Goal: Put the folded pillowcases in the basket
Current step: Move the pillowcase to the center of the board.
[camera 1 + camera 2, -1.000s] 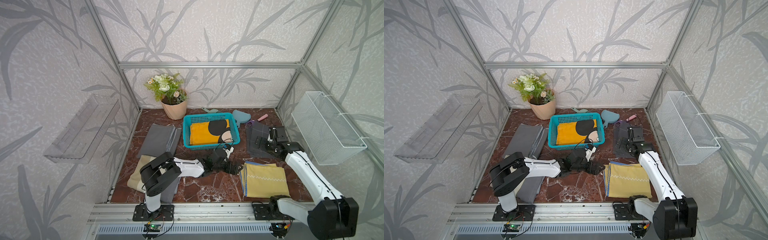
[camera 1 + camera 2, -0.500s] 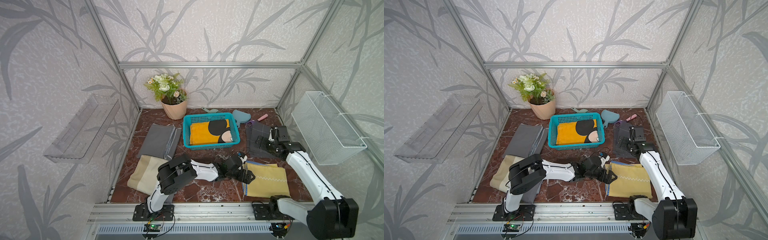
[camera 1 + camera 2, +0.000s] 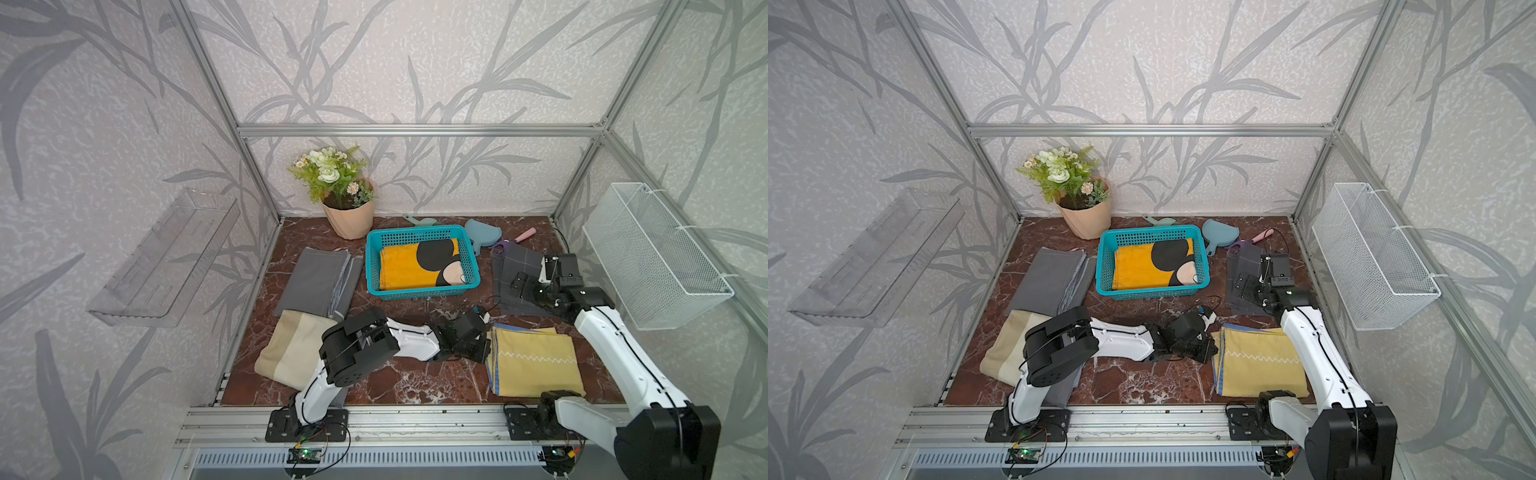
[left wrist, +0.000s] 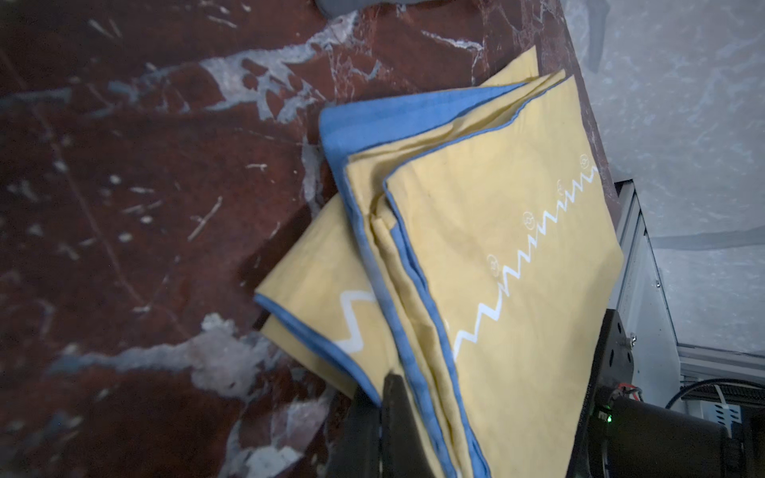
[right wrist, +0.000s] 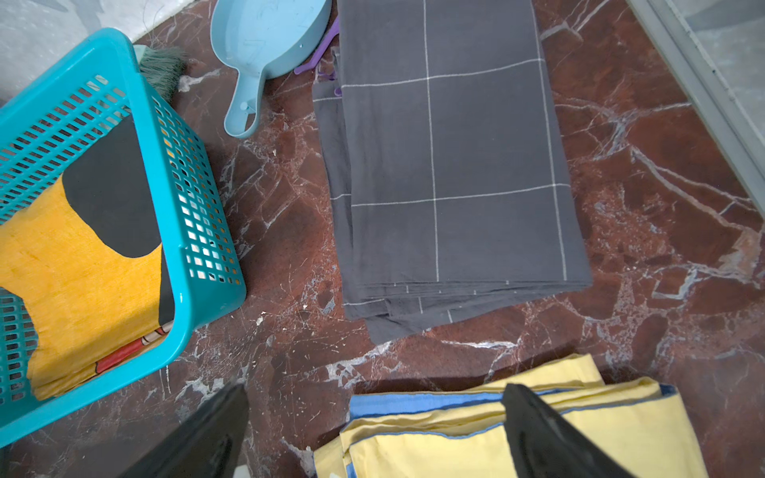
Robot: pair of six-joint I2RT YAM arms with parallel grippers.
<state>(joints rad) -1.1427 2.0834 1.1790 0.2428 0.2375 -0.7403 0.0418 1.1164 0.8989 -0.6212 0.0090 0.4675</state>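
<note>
Left wrist: zigzag-stitched yellow pillowcase (image 4: 517, 248)

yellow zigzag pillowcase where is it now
In both top views the yellow zigzag pillowcase lies front right, just in front of the dark checked cloth, with the left claw shut on its left edge.

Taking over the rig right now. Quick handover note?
Left tool: shut on the edge of the yellow pillowcase, which lies on the table, not yet lifted.
Right tool: open, empty, by the dark checked cloth.
Basket: farther back on the table, holds an orange printed pillowcase.
Done: grip taken.
Left: lift the yellow pillowcase, carry it into the basket, release.
</note>
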